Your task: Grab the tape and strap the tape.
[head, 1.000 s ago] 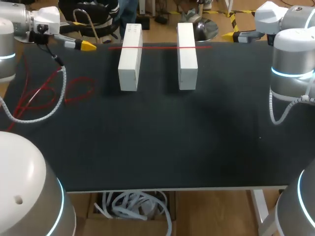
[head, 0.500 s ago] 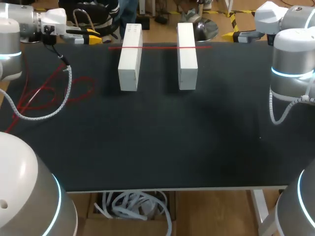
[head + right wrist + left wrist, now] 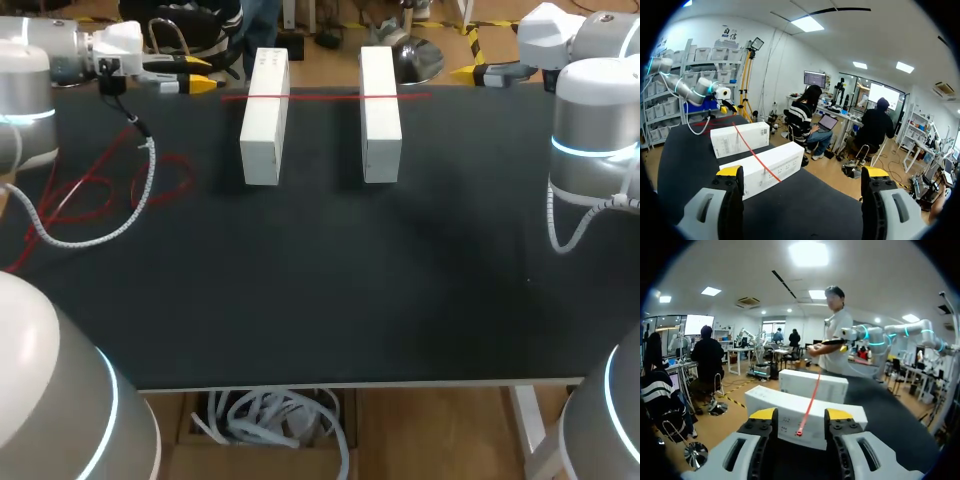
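A thin red tape [image 3: 320, 97] lies straight across the middles of two white boxes, the left box [image 3: 264, 120] and the right box [image 3: 380, 115]. My left gripper [image 3: 205, 75] hovers at the table's far left, just short of the tape's left end. In the left wrist view the tape [image 3: 811, 402] runs over the near box [image 3: 780, 402] and its end lies between the yellow fingertips [image 3: 762, 414], which stand apart from it. My right gripper [image 3: 462, 72] hangs wide open at the far right, off the tape [image 3: 752, 152].
Loose red loops of cord [image 3: 150, 180] lie on the black table [image 3: 320, 280] at the left, under my left arm's white corrugated cable [image 3: 110, 225]. The boxes stand side by side near the far edge.
My left arm has moved right along the far edge up to the tape's left end, and its fingers have narrowed. The right arm has not moved.
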Robot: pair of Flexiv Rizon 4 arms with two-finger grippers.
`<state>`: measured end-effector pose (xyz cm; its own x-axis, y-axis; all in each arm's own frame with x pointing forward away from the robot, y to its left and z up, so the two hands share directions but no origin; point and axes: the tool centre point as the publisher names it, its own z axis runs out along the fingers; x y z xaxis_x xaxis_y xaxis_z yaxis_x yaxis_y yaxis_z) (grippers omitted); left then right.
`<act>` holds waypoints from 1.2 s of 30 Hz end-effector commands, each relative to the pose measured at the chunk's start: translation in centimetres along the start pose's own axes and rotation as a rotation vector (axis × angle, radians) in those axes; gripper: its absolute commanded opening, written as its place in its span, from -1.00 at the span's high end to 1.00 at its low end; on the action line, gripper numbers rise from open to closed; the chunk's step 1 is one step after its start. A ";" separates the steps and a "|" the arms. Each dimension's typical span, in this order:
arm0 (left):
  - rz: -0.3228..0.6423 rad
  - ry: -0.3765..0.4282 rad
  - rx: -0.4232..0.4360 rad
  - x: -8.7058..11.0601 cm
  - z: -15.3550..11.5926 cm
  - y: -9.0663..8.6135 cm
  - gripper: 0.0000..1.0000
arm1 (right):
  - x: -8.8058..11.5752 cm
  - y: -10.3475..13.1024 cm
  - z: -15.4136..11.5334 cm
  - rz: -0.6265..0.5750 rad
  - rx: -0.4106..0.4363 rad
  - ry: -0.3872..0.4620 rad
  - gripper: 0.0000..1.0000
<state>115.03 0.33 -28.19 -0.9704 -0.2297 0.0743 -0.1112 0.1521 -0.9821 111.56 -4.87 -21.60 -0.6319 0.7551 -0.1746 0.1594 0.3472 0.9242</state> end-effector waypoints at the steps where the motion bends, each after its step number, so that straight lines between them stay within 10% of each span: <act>1: 0.005 0.013 0.016 -0.6 0.8 0.7 0.29 | 0.0 0.0 -0.1 0.000 -0.001 0.000 -1.00; 36: 0.040 0.105 0.002 -0.4 2.8 4.3 0.40 | 0.0 0.0 -0.1 0.000 -0.001 0.000 -1.00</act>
<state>114.89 -1.74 -32.30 -0.9893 -0.1378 0.0490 -0.0717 0.1650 -0.9837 111.56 -4.87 -21.60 -0.6320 0.7551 -0.1746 0.1594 0.3472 0.9242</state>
